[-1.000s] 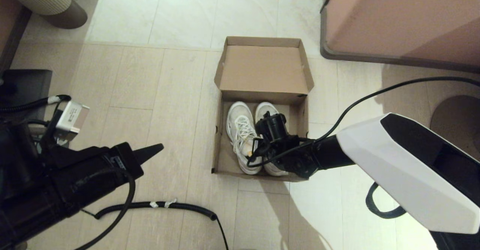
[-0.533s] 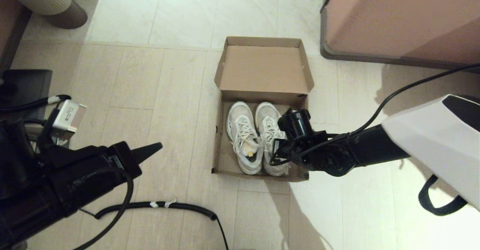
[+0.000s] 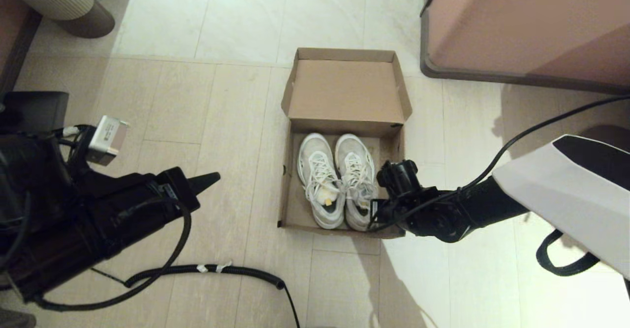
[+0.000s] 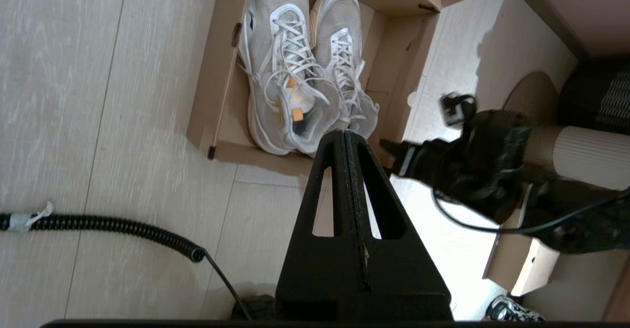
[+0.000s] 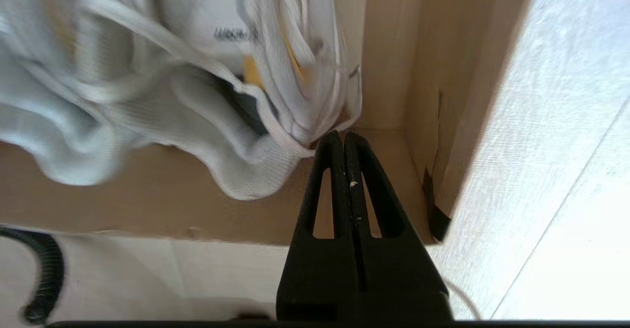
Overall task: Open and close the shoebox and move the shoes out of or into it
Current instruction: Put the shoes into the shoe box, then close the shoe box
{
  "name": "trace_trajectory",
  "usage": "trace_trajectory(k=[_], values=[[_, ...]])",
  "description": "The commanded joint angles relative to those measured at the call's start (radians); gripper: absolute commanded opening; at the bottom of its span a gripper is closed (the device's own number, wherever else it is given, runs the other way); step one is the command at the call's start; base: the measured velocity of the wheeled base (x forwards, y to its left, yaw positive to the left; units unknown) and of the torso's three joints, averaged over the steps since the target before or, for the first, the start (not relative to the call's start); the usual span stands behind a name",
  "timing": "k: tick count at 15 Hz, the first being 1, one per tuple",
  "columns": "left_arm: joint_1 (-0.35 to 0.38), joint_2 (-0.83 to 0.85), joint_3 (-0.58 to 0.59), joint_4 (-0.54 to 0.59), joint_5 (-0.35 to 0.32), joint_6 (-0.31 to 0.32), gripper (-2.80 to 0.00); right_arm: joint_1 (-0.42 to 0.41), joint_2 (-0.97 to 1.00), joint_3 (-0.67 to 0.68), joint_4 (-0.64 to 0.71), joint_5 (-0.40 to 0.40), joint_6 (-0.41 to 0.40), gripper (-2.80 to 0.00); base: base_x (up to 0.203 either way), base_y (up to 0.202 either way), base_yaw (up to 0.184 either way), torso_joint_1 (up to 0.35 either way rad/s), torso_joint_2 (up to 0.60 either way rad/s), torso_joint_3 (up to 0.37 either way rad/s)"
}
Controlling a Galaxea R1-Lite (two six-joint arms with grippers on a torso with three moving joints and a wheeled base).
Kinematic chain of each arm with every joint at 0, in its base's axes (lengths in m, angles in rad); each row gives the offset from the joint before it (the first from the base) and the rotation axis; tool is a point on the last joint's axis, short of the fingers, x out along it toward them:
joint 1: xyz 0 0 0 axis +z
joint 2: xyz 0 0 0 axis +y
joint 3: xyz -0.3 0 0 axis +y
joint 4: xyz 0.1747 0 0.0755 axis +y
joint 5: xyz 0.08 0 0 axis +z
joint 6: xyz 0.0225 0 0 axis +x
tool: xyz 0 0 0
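Head view: the shoebox sits open on the floor, lid folded back, the shoes side by side inside. The right hand hangs at the box's near right corner; the left hand is well apart, above the floor. A coiled cable lies nearby.

Left wrist view: left hand pressed closed, empty.

Right wrist view: right hand closed, its tip at the nearer shoe's heel rim; whether it pinches fabric is unclear. A weak pinch could slip, or lifting could snag the box wall.
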State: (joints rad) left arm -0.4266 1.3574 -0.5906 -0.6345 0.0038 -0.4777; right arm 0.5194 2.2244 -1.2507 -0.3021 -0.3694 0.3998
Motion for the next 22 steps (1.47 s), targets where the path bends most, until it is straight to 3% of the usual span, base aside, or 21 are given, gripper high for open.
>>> trace_trajectory(k=[1, 6, 10, 22], values=[[0.002, 0.040, -0.014, -0.005, 0.001, -0.004, -2.80, 0.001, 0.038, 0.011, -0.008, -0.002, 0.001, -2.80, 0.000, 0.000, 0.000, 0.000, 0.00, 0.000], [0.017, 0.039, -0.017, -0.008, 0.011, -0.007, -2.80, 0.000, 0.091, 0.028, -0.016, -0.008, -0.022, -2.80, 0.000, 0.000, 0.000, 0.000, 0.00, 0.000], [0.030, 0.013, -0.017, -0.007, 0.018, -0.007, -2.80, 0.002, 0.164, 0.025, -0.124, -0.016, -0.144, -2.80, 0.000, 0.000, 0.000, 0.000, 0.00, 0.000], [0.046, -0.032, 0.015, -0.007, 0.013, -0.013, -2.80, 0.043, 0.017, 0.292, -0.126, -0.007, -0.154, -2.80, 0.000, 0.000, 0.000, 0.000, 0.00, 0.000]])
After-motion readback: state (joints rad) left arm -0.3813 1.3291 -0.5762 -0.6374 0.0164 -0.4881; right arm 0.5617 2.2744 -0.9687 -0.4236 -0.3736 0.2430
